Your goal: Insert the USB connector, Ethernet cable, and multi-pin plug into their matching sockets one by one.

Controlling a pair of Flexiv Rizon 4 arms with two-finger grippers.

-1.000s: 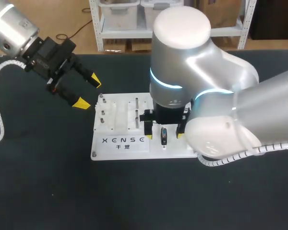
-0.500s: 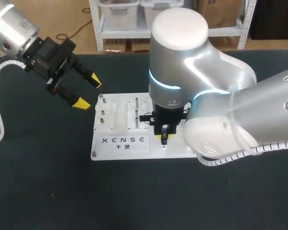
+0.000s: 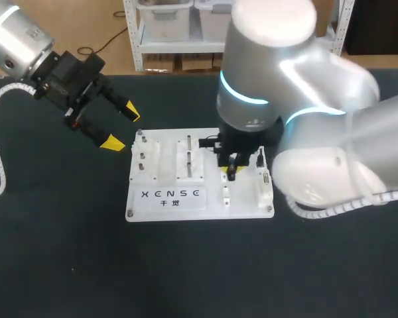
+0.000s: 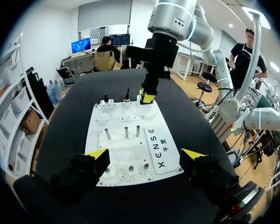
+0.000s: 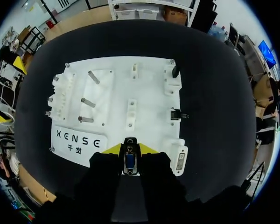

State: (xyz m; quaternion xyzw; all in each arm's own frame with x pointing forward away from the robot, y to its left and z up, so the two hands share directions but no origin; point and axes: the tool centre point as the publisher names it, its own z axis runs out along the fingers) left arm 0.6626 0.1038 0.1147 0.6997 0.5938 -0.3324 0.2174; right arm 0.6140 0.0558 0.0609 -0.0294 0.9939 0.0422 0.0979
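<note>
A black table [image 3: 60, 265] carries everything here. Nearest, at lower centre of the head view, lies a white board [image 3: 166, 205] fitted with pegs and sockets. At its right-hand edge sits a pale multi-pin socket [image 3: 262, 187], and as far as the right wrist view shows, nothing is plugged into it.

Just behind, over the middle of the board, the right end effector [image 3: 231, 171] points straight down. Its yellow tips are clenched from two sides on a small plug with a blue insert, which I take to be the multi-pin plug [image 5: 129, 160]. The plug appears to hang above the board rather than sit in any socket. A small white block [image 3: 225, 195] lies just ahead of it; that is not its socket.

Farther back, in the upper left of the frame, the left end effector [image 3: 121, 127] hovers off the board's corner, fingers spread wide with nothing between them.

The task looks to be in its late part, with two plugs already in their sockets. I cannot pick out the Ethernet cable or the USB connector with confidence, but only the held plug's insertion seems left to do.
</note>
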